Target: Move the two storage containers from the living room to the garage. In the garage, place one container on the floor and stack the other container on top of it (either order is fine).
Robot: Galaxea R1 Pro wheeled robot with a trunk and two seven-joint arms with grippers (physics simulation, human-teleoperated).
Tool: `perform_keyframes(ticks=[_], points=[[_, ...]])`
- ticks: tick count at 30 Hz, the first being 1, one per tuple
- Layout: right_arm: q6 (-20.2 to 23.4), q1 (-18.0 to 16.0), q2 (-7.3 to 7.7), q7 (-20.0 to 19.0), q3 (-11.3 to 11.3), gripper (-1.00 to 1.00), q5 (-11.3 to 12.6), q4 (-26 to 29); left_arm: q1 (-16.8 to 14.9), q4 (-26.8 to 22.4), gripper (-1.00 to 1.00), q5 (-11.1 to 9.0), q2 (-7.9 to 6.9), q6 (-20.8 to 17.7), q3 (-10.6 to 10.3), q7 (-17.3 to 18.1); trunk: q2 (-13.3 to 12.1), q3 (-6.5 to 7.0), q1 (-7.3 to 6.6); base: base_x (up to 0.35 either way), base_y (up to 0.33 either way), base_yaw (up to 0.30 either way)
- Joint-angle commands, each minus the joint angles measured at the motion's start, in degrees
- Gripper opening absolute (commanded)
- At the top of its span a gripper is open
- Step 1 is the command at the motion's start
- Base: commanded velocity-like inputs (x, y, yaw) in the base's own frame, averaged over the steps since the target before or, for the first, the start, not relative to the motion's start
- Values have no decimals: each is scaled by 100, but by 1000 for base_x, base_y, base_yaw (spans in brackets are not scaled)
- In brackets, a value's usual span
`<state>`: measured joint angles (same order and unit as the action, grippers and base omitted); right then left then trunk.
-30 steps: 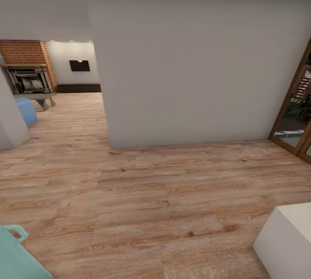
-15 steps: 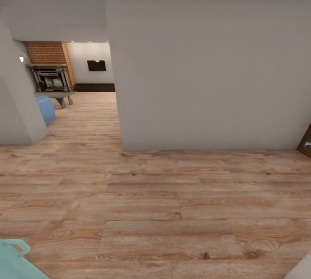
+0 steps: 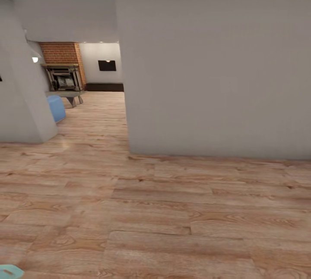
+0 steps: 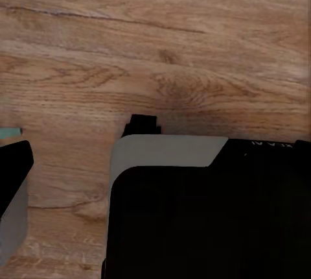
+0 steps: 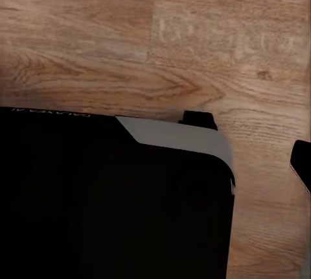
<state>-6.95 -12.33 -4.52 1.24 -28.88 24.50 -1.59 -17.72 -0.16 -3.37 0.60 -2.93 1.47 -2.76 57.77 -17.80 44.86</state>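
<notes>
Head view: a grey wall (image 3: pixel 207 67) is faced across wood plank floor (image 3: pixel 151 210); a brick fireplace (image 3: pixel 62 65) is seen beyond the doorway. Both grippers are open and empty.

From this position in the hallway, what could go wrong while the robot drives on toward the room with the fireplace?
1. The grey wall corner stands close ahead; turning left too tightly may clip it.
2. The passage narrows between that wall and the left pillar, so the base might scrape either side.
3. Past the opening, the blue seat and bench could block the way.
</notes>
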Motion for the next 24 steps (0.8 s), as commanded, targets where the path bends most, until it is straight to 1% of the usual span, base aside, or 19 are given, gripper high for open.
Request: perform_keyframes(ticks=[1, 24], points=[[-29, -7, -5, 8, -48, 100, 46, -17, -4, -2, 100, -34, 1, -20, 11, -14, 4, -7, 4, 322, 0, 2], [-26, -7, -5, 8, -48, 100, 46, -17, -4, -2, 100, -41, 1, -15, 11, -14, 4, -7, 4, 322, 0, 0]])
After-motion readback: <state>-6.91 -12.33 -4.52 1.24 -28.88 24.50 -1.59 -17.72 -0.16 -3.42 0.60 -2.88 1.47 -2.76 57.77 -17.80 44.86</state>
